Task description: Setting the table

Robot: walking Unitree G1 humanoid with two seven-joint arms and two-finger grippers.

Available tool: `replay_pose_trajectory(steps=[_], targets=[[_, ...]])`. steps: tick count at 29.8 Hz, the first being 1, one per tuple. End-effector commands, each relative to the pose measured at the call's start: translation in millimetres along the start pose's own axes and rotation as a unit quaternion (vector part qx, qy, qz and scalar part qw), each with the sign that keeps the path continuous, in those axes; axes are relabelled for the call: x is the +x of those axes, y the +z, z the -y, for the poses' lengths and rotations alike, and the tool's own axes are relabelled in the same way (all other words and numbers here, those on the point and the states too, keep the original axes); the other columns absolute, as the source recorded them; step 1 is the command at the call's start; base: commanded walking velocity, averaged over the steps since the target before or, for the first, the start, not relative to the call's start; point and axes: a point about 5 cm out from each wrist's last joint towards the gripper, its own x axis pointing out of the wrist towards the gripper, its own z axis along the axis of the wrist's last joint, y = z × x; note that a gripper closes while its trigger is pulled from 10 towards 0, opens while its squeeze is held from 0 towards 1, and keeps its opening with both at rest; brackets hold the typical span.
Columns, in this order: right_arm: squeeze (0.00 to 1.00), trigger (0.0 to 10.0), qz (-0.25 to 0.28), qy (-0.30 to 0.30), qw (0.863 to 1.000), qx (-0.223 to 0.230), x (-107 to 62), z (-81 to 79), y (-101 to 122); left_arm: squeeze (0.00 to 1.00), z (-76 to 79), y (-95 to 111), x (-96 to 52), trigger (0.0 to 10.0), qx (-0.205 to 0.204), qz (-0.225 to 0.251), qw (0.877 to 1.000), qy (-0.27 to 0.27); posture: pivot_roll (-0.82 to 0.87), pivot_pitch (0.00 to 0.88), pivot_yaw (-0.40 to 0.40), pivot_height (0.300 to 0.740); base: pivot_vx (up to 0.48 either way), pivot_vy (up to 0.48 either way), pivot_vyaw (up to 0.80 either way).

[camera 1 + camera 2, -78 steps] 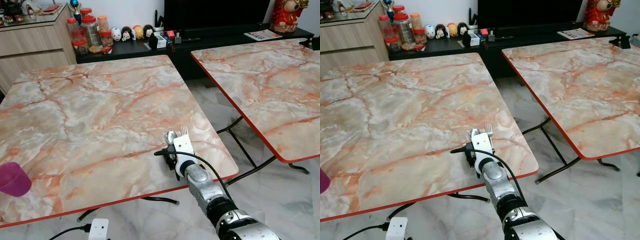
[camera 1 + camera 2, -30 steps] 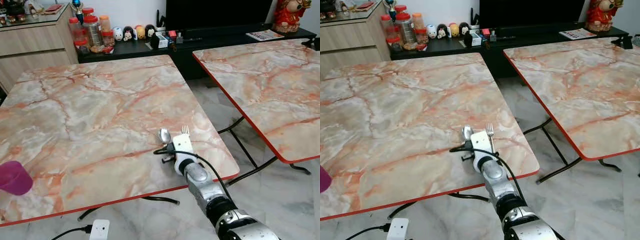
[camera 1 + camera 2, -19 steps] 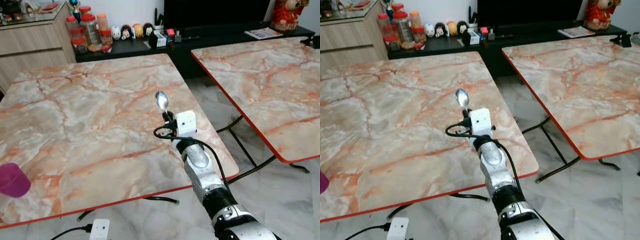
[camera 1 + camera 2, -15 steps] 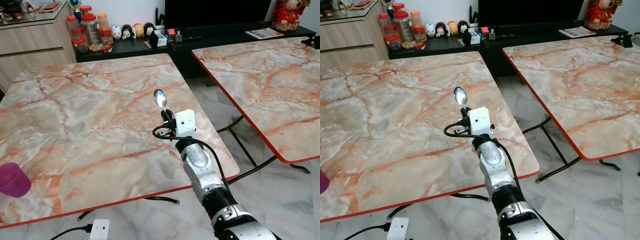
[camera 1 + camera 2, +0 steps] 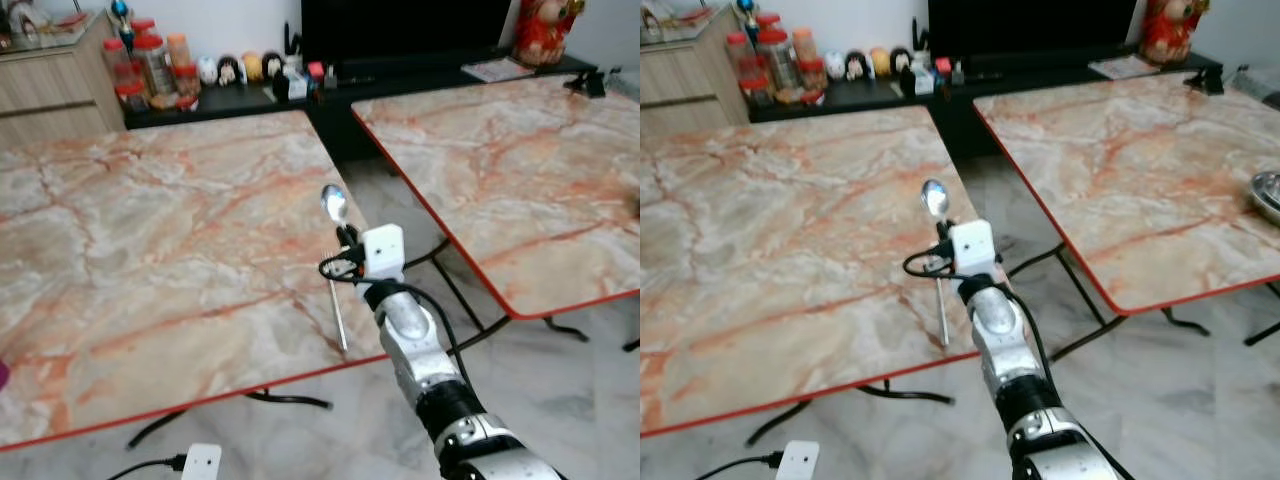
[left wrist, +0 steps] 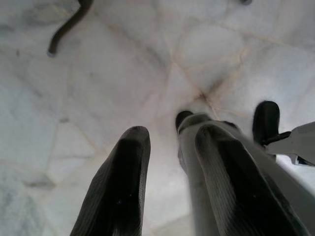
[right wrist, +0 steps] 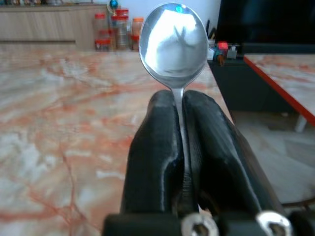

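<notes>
spoon (image 7: 173, 45) clamped between the two black fingers (image 7: 152, 147) of the right gripper (image 5: 347, 240), bowl pointing up past the fingertips, handle running down between them. In the left eye view it's mid-frame, raised above the near right corner of the near marble table (image 5: 150, 230). Second long thin piece of cutlery (image 5: 338, 312) just below the gripper, over the table's red front edge, lower centre; blurred, so can't tell what kind, or whether it's lying flat.

right arm (image 5: 425, 370) runs in from bottom centre-right, white wrist camera box (image 5: 383, 250) with black cable looped beside it.

left gripper (image 6: 170, 167) hangs low over the pale marble floor (image 6: 98, 73), fingers apart, gripping nothing.

second marble table (image 5: 500, 170) on the right of frame, gap between the two. Rim of a metal bowl (image 5: 1268, 195) at the far right edge in the right eye view. Upper left: jars (image 5: 140, 65) and small figurines (image 5: 235, 68) on a black low cabinet (image 5: 330, 85), wooden sideboard (image 5: 45, 100) beside them. Red figure (image 5: 540, 30) top right. White camera box (image 5: 200, 462) on the left wrist, bottom left.
</notes>
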Motion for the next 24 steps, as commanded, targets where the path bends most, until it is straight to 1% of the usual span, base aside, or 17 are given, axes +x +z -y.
replay_pose_trajectory(steps=[1, 9, 17, 24], targets=[[0.00, 10.0, 0.020, 0.009, 1.000, -0.002, 4.3, -4.6, 9.5, 0.00, -3.7, -3.3, -0.4, 10.0, 0.004, -0.010, 1.000, 0.005, -0.02, 0.000, 0.020, 0.740, 0.000, -0.469, 0.00], [0.00, 10.0, 0.022, 0.005, 1.000, -0.015, 1.4, 0.5, 8.6, 0.00, -4.2, -6.0, -0.9, 10.0, 0.002, -0.014, 1.000, 0.005, -0.03, 0.000, 0.025, 0.740, 0.000, -0.462, 0.00], [0.00, 10.0, 0.026, 0.004, 1.000, -0.015, 1.6, 2.3, 10.2, 0.00, -3.8, -1.9, 0.0, 10.0, 0.000, -0.009, 1.000, 0.005, -0.03, 0.000, 0.024, 0.740, 0.000, -0.439, 0.46], [0.00, 10.0, 0.025, 0.001, 1.000, -0.012, 1.3, 3.3, 9.9, 0.00, -2.6, -1.8, 0.0, 10.0, -0.002, -0.009, 1.000, 0.004, -0.03, 0.000, 0.022, 0.740, 0.000, -0.428, 0.00]])
